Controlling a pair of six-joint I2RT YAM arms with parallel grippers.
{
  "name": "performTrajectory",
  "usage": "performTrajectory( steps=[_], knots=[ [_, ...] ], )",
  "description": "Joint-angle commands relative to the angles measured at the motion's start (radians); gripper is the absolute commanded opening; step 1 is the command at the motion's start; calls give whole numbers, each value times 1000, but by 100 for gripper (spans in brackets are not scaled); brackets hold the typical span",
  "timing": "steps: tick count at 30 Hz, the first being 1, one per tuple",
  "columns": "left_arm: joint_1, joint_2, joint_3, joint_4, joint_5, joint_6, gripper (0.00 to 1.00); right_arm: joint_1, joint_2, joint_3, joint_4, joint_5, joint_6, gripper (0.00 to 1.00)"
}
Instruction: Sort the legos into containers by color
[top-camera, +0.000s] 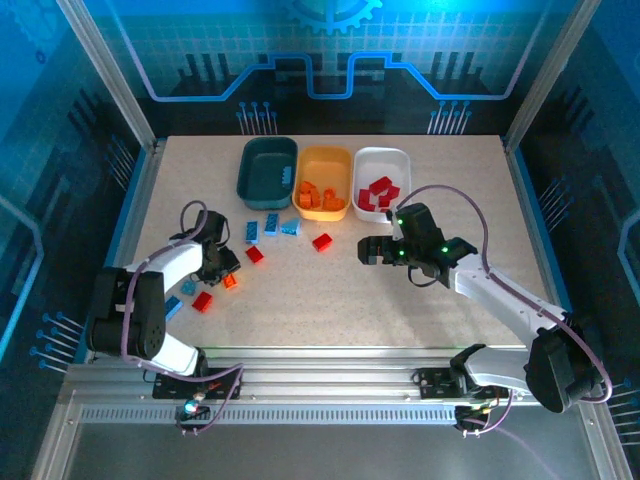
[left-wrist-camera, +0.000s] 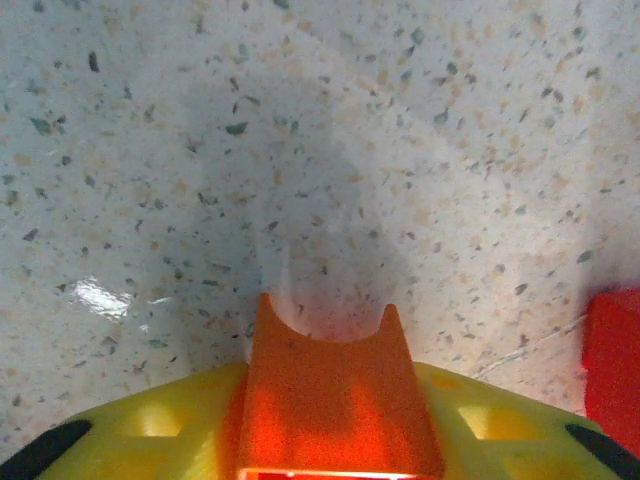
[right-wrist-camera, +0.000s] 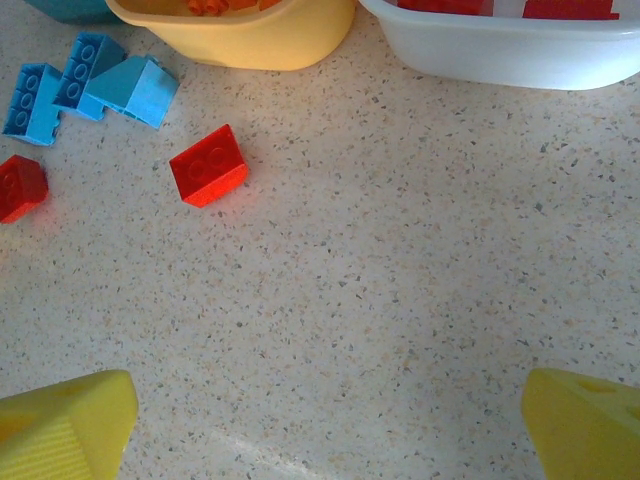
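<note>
The bench (top-camera: 330, 300) carries three trays in a row at 12 o'clock: dark teal tray (top-camera: 265, 170), yellow-orange tray (top-camera: 325, 165), white tray (top-camera: 383, 163). The left hand (top-camera: 228, 270), at 8 o'clock, grips an orange brick (left-wrist-camera: 330, 370) low over the bench. The right hand (right-wrist-camera: 325, 420) hangs spread and empty, with a red brick (right-wrist-camera: 208, 165) at its 10 o'clock. For the left: lift straight first, swing toward 1 o'clock above the blue bricks (top-camera: 270, 227), then let go low inside the yellow-orange tray so the brick doesn't bounce out.
</note>
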Motion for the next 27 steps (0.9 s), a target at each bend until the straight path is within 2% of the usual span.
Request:
performTrajectory(
  steps=[1,6,9,16,22,27],
  knots=[
    [-22,-33,29,-33,5,5,36,9,-13,2,13,16,-11,99],
    [-125,-116,140,-103,-36,13,31,8,-25,-9,16,26,-10,99],
    [-183,-83,267,-119,-21,6,31,8,-21,-9,19,26,-7,99],
    [-293,249,659,-49,63,48,32,-1,-27,-15,15,36,-8,99],
    [-306,526,978,-47,148,83,34,-53,-56,-28,9,41,-7,100],
    [-324,673,1164,-92,170,97,39,-86,-42,-38,28,5,6,99]
  ],
)
